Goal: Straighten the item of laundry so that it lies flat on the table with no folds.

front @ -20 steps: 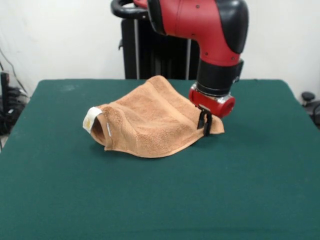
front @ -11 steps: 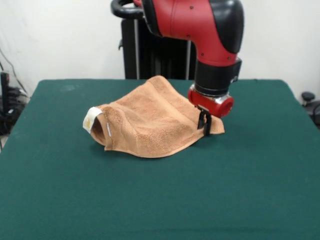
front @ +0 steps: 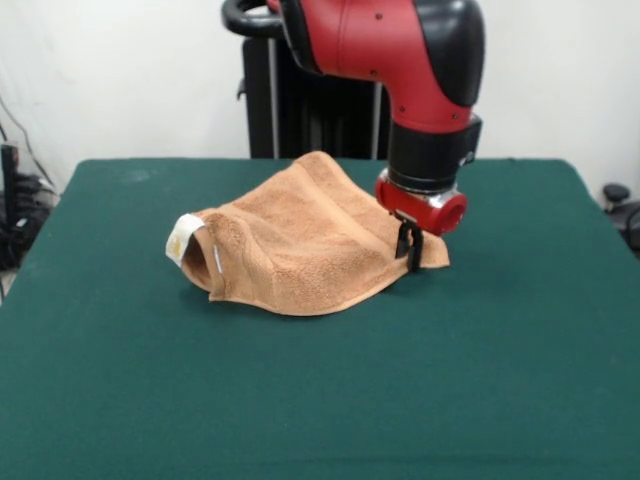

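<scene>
Right of centre, one gripper (front: 409, 251) pinches the right corner of one humped terry towel (front: 300, 245), green table (front: 320, 400) bare on all sides.

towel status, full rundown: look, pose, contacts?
The towel is light-brown terry with a woven border band and a white label at its left end. It is not flat: it humps up in a ridge toward the back and its left edge is folded over, forming a pocket. It lies mid-table on the green table. The gripper stands at its right corner, fingers down on or around the cloth; whether they pinch it is unclear.
</scene>
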Robot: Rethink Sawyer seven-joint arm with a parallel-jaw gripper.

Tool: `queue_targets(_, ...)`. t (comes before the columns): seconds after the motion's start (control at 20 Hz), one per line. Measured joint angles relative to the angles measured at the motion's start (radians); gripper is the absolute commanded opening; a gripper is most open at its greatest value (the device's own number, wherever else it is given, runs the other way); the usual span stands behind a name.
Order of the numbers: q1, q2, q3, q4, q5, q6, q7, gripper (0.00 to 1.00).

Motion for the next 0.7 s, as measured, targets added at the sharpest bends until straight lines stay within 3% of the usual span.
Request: queue_targets(0.7,0.032,-0.003,0.036,0.003,0.077,-0.017,0.0,0.0)
